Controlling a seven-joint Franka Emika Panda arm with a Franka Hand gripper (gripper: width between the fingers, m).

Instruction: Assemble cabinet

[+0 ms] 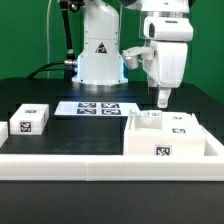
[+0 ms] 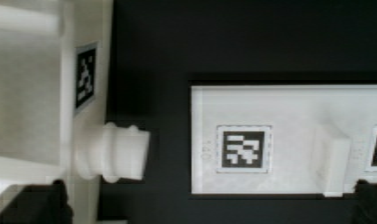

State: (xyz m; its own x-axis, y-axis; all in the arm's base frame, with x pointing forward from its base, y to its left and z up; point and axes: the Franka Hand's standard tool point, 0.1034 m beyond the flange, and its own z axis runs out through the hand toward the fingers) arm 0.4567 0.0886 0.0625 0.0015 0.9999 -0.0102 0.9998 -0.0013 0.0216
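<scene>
The cabinet [image 1: 163, 137], a large white box with black-and-white tags, stands on the table at the exterior view's right. My gripper [image 1: 161, 98] hangs just behind its far edge, touching nothing. In the wrist view the cabinet's side [image 2: 39, 80] shows a tag and a small round knob [image 2: 117, 151]. My gripper [image 2: 199, 207] is open and empty, with its dark fingertips [image 2: 21, 205] at the two sides of the picture and black table between them.
The marker board [image 1: 95, 108] lies flat in front of the robot base. Two small white tagged cubes [image 1: 29, 120] sit at the exterior view's left. A long white border rail [image 1: 90, 163] runs along the front.
</scene>
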